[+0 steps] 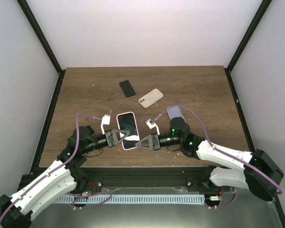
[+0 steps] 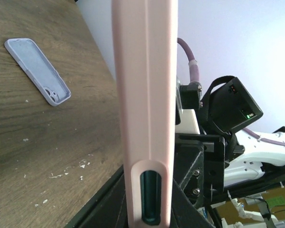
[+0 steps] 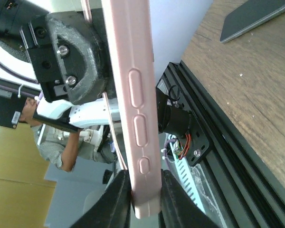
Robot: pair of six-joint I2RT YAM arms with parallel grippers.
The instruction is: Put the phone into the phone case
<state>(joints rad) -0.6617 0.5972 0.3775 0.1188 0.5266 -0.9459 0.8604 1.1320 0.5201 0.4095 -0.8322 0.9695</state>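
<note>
left fingers [image 2: 181,213] and right fingers [image 3: 115,199] both pinching opposite edges of pink phone case [image 2: 147,95]; phone [image 1: 128,124] inside

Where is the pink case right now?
In the top view, the pink case is above the front-middle part of the table, gripped between the left gripper and the right gripper; the lavender case lies just right of it.

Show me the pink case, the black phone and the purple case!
pink case [image 2: 145,95], left wrist view, its long side edge.
black phone [image 1: 128,89], top external view, middle of its face.
purple case [image 2: 38,71], left wrist view, its inside floor.
</note>
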